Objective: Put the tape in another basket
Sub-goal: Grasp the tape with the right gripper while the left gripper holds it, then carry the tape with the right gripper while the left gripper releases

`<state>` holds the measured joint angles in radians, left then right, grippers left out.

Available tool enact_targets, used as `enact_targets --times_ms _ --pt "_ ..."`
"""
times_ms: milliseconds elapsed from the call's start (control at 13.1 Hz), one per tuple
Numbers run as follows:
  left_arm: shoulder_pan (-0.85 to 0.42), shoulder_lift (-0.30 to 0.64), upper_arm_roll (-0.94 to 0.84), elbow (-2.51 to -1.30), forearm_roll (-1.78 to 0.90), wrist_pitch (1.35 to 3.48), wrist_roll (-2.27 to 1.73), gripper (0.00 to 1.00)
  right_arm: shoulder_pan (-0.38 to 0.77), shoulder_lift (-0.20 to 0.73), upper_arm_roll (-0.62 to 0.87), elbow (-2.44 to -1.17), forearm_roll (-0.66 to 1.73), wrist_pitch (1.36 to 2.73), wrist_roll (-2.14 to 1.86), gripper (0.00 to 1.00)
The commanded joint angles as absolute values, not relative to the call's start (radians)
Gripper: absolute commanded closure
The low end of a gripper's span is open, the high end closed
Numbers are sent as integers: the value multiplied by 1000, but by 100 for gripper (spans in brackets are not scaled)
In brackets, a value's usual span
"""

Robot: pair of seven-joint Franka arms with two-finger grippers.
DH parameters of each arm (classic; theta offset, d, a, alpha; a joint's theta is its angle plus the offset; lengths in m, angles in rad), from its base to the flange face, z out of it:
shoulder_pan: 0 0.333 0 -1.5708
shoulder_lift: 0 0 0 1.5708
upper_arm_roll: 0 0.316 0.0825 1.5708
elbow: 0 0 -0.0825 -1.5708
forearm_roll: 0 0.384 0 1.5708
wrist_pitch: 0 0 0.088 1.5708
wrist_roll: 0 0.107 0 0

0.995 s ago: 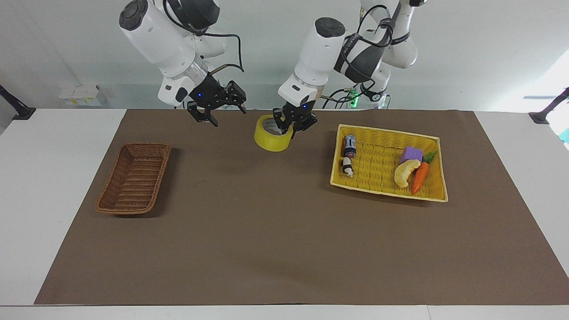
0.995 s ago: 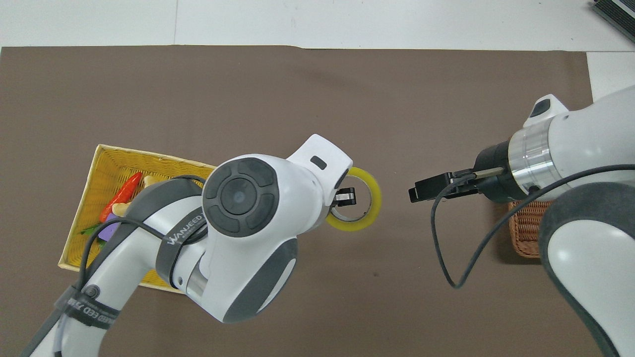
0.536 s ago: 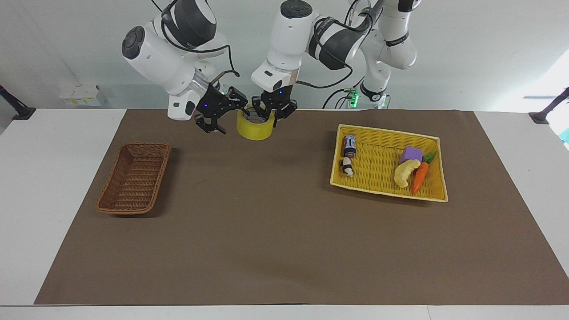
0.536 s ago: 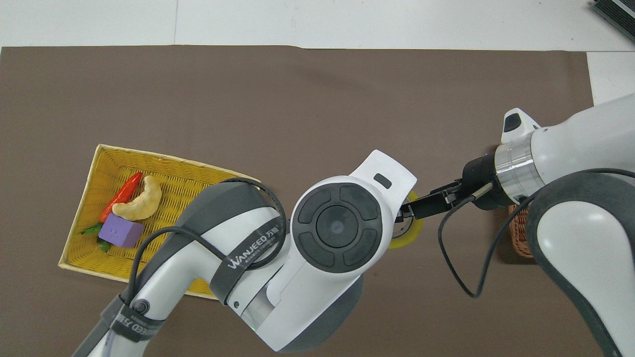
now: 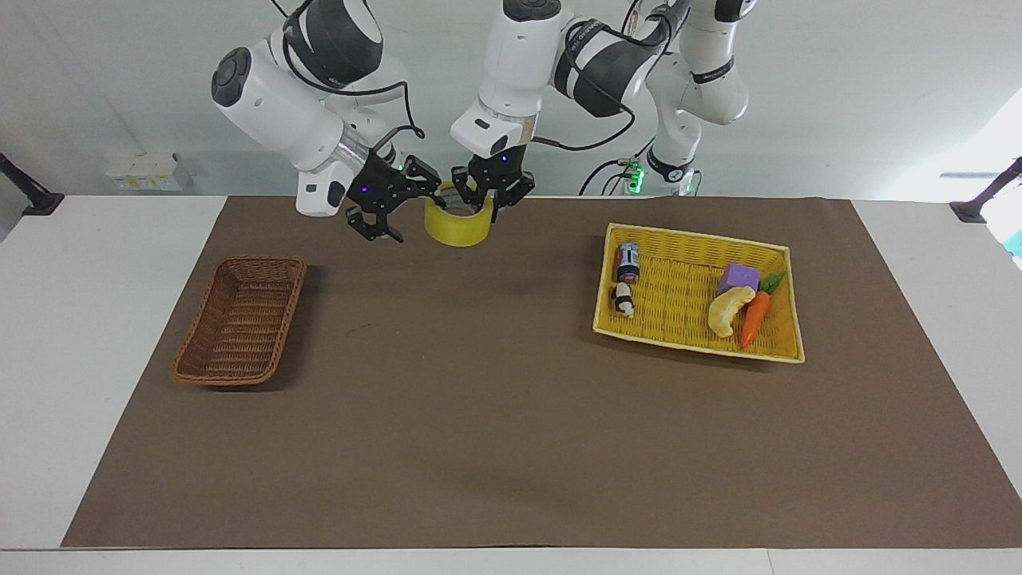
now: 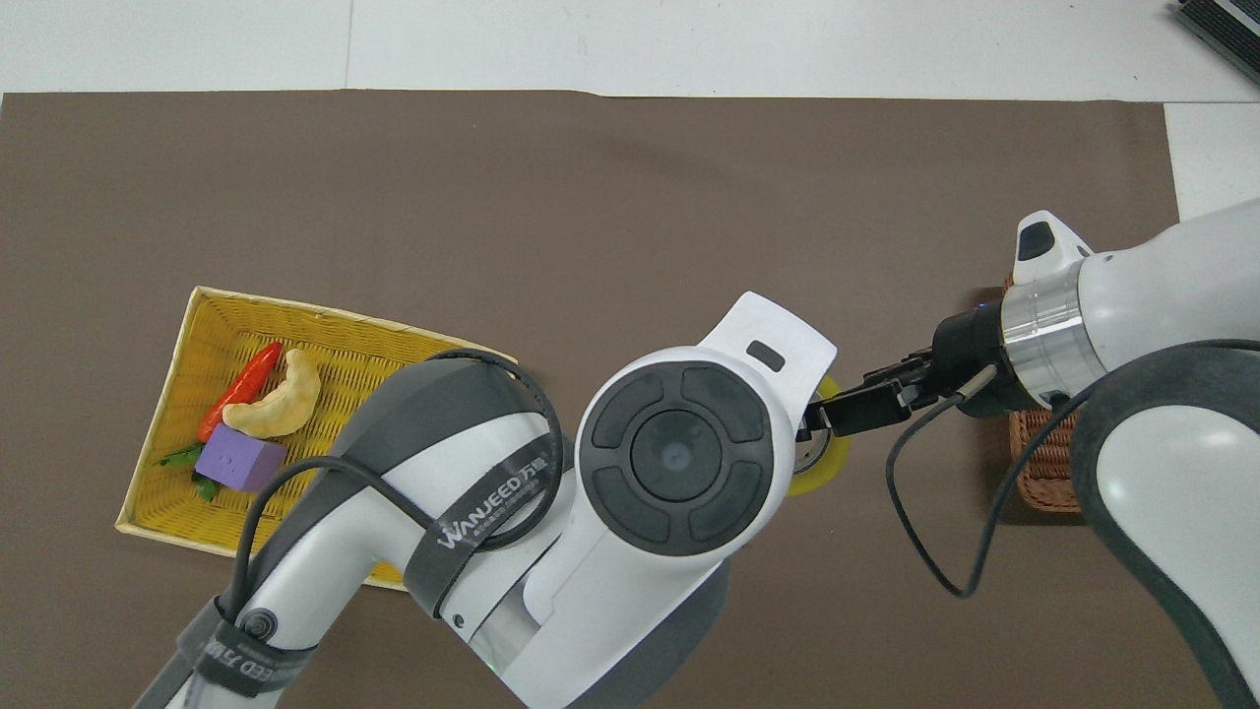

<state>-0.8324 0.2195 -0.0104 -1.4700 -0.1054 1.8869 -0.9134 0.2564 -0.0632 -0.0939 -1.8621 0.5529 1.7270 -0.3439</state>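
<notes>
Up in the air over the mat's edge nearest the robots, the tape (image 5: 457,224) hangs from the left gripper (image 5: 485,200), whose fingers reach down from above and pinch the roll's wall, one inside the ring and one outside. The roll is a wide ring of translucent yellow with a pale grey-white inner core, its open end facing up and slightly tilted. In the overhead view only a yellow crescent of the tape (image 6: 835,463) shows past the left arm's wrist. The right gripper (image 5: 399,209) comes in from the side right beside the roll; one finger lies against the roll's top rim while the other hangs below, apart from it, so its jaws stand spread.

Farther out on the brown mat (image 5: 495,431), toward the right arm's end of the table, the brown wicker basket (image 5: 242,319) lies with nothing in it. Toward the left arm's end, the yellow basket (image 5: 695,351) holds a purple block (image 5: 739,278), a banana toy (image 5: 727,310), a carrot (image 5: 754,316) and two small figures (image 5: 625,279).
</notes>
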Motion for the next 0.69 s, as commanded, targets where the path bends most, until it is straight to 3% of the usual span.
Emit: enact_targets --times_ms 0,230,306,459,536,613 --pt "-842 198 -2 -1428 -118 1876 -946 100 242 -77 -92 -1904 557 1743 -373 48" --pt "-842 186 -2 -1433 -185 1932 -983 100 242 -77 -94 -1902 557 1732 -316 92" --pt "-839 181 -2 -1443 -225 1981 -983 100 242 -77 -94 -1902 557 1726 -272 100" --pt "-833 179 2 -1448 -268 2023 -983 100 241 -77 -94 -1899 557 1710 -230 100" --pt "-825 178 2 -1447 -270 2023 -977 69 235 -75 -97 -1896 558 1709 -230 100" --pt "-824 172 9 -1447 -271 2016 -980 1 220 -74 -97 -1894 558 1701 -236 100"
